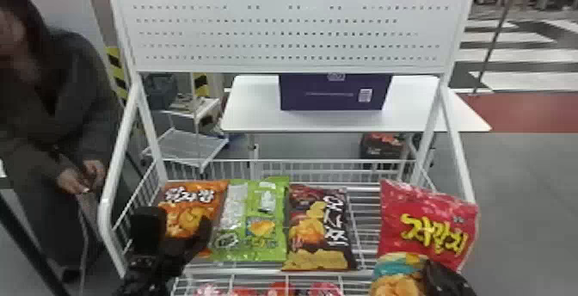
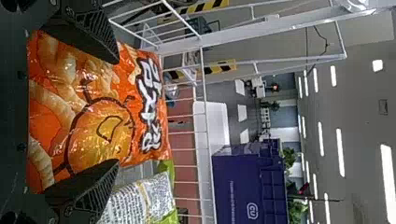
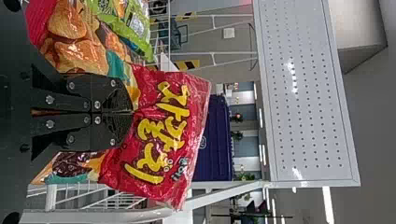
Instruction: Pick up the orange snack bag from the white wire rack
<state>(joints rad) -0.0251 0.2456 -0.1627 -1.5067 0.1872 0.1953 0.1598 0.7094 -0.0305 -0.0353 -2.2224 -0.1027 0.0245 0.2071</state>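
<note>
The orange snack bag [image 1: 189, 209] stands at the left end of the white wire rack [image 1: 365, 222]. In front of it my left gripper [image 1: 178, 226] is open, one finger at each side of the bag. From the left wrist, the orange bag [image 2: 98, 112] fills the gap between the spread fingers of my left gripper [image 2: 116, 112]; whether they touch it I cannot tell. At the rack's right, my right gripper [image 1: 443, 273] is at a red snack bag [image 1: 430, 226]. In the right wrist view, my right gripper [image 3: 130, 112] is closed beside that red bag [image 3: 159, 140].
A green bag [image 1: 253, 217] stands close beside the orange one, then a dark brown bag [image 1: 320, 230]. More red packs [image 1: 279, 290] lie on a lower level. The rack's perforated panel [image 1: 292, 24] rises behind, with a purple box [image 1: 335, 93] on a table beyond.
</note>
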